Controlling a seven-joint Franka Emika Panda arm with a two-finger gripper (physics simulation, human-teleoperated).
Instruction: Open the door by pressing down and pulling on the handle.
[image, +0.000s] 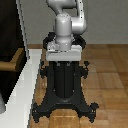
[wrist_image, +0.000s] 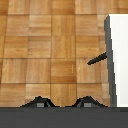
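Observation:
The door (image: 10, 30) is a dark panel at the exterior view's left, set in a white frame (image: 24, 35). It looks shut. The tan handle (image: 11, 62) sticks out of it low down, level. My gripper (image: 64, 56) hangs in front of the black pedestal, well to the exterior view's right of the handle and apart from it. In the wrist view its two dark fingertips (wrist_image: 40, 102) stand wide apart with nothing between them, so the gripper (wrist_image: 64, 102) is open and empty above the wood floor. The handle does not show clearly in the wrist view.
The black robot pedestal (image: 64, 85) with splayed feet stands on the wood floor (image: 107, 75). A white base (image: 20, 95) runs along below the door. In the wrist view a white block (wrist_image: 117, 60) shows at one side, with a thin dark sliver (wrist_image: 97, 59) sticking out.

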